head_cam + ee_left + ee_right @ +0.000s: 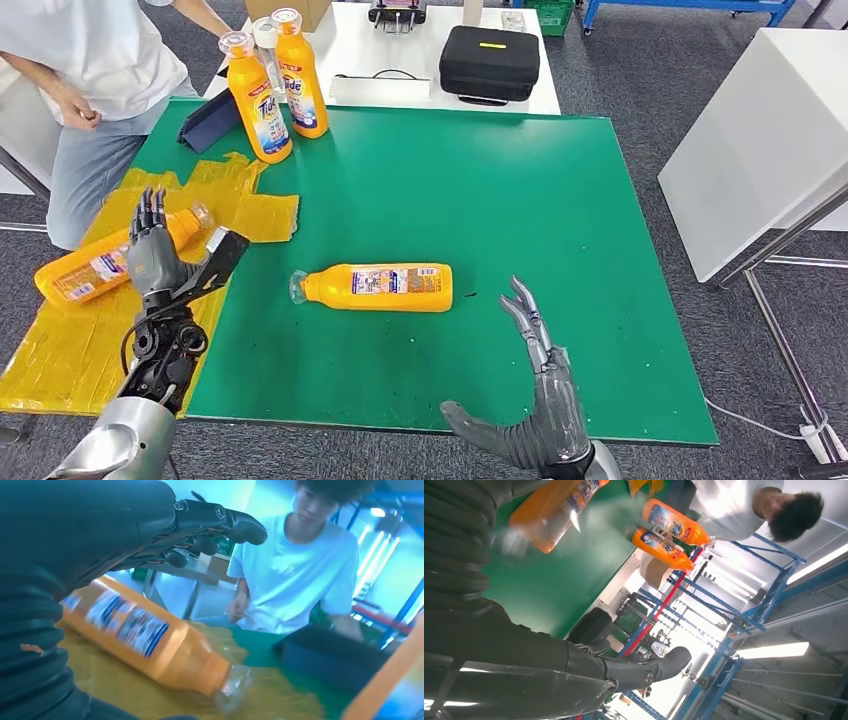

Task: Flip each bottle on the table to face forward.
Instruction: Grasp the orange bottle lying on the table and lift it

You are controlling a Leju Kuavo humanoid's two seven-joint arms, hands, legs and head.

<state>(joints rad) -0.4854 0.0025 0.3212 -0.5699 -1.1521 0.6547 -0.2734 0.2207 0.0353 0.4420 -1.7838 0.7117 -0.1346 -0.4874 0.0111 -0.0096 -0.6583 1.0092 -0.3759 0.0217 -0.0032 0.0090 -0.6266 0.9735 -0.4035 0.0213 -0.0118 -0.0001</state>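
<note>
Head view showed you a green bench [560, 200] with four orange bottles on it. Two standing bottles [259, 98] were at the far left corner, close together, caps up. A middle bottle [375, 287] lay on its side on the green part, cap to the left, label up. Another lying bottle [105, 262] rested on the yellow sheet [60, 350] at the left edge of the bench.

Your left hand [152, 255] was over that lying bottle, fingers [150, 210] straight and pointing away from you. In the left wrist view the fingers [220, 522] curved above the bottle [145, 635], and you could not tell if they touched it.

Your right hand [545, 400] was near the front edge of the bench, right of the middle bottle and apart from it. Its fingers [527, 315] were spread wide and held nothing.

A person in a white shirt [85, 50] sat at the far left corner. A black case [489, 62] lay on the white table [350, 45] behind.
</note>
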